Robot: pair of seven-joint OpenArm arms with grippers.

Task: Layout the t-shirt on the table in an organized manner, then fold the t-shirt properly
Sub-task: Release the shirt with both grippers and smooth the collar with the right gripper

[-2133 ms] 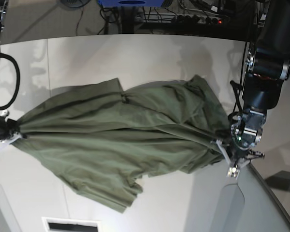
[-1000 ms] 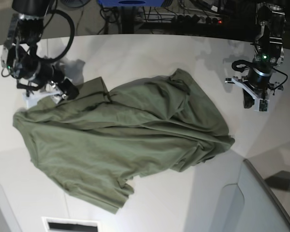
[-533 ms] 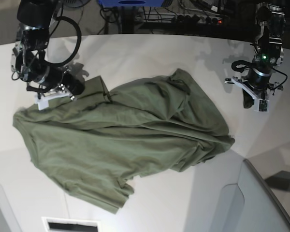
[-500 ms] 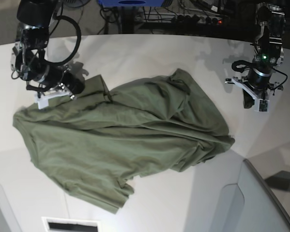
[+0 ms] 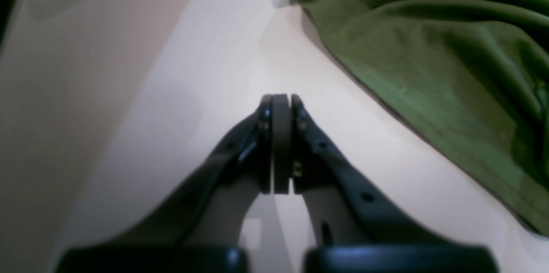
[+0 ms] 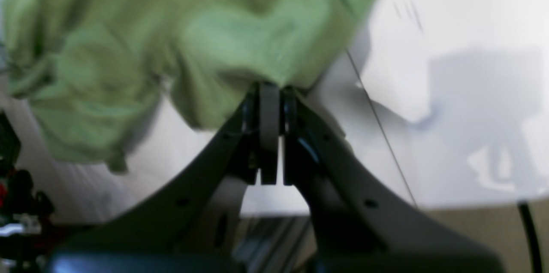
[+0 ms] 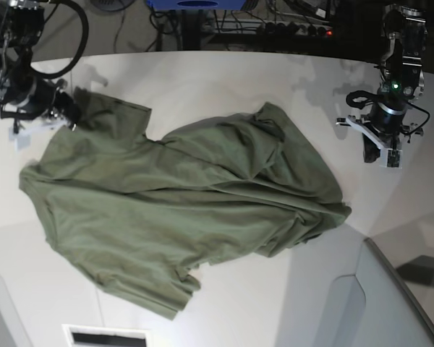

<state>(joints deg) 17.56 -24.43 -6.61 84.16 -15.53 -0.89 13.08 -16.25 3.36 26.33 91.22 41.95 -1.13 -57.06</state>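
The right arm reaches in from the upper left corner of the base view, its black links and a looping cable bent down toward the desk point(image 7: 224, 79), and its gripper point(image 7: 66, 119) sits low at the far left. In the right wrist view the right gripper point(image 6: 270, 92) has its jaws pressed together on a fold of the t-shirt point(image 6: 214, 41), with the cloth bunched at the tips. The left arm stands at the upper right of the base view, its wrist pointing downward. The left gripper point(image 5: 281, 105) has its jaws pressed flat together with nothing between them, just above the bare desk and apart from the cloth.
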